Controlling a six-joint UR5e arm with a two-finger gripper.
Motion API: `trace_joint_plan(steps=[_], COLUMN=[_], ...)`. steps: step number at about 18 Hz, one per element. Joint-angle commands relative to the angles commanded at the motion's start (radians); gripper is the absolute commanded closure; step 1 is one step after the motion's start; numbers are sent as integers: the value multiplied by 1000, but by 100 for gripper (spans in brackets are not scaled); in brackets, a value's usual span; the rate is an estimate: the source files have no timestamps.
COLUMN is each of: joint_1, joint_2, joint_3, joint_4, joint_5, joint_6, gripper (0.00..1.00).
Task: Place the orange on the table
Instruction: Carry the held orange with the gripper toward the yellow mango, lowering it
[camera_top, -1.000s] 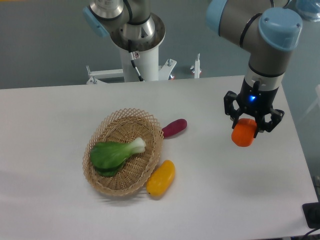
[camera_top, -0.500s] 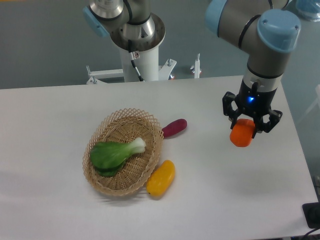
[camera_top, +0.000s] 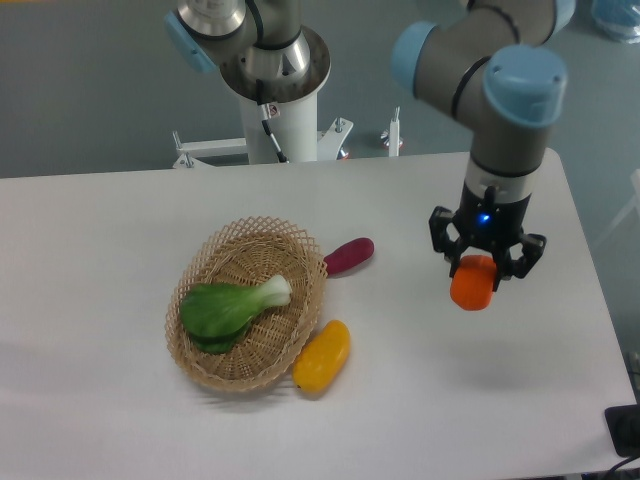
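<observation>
The orange (camera_top: 472, 285) is a small bright-orange fruit held between the fingers of my gripper (camera_top: 478, 272), which is shut on it. It hangs above the right part of the white table (camera_top: 450, 400), with a faint shadow on the tabletop below and to the right. The arm comes down to it from the upper right.
A wicker basket (camera_top: 247, 303) with a green leafy vegetable (camera_top: 228, 307) stands left of centre. A yellow-orange oval fruit (camera_top: 322, 355) lies against its lower right rim. A purple oblong vegetable (camera_top: 349, 255) lies at its upper right. The robot's base post (camera_top: 280, 110) stands behind the table.
The gripper has moved to the left and slightly down with the orange still held in it. Nothing else has moved.
</observation>
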Motion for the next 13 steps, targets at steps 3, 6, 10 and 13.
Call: trace_joint_plan(steps=[3, 6, 10, 13], joint_1=[-9, -14, -41, -76], joint_2=[-34, -77, -114, -133], joint_3=[0, -2, -17, -38], joint_4=[3, 3, 0, 5], joint_5=[-1, 0, 5, 82], joint_6=[11, 9, 67, 69], gripper=[45, 45, 46, 45])
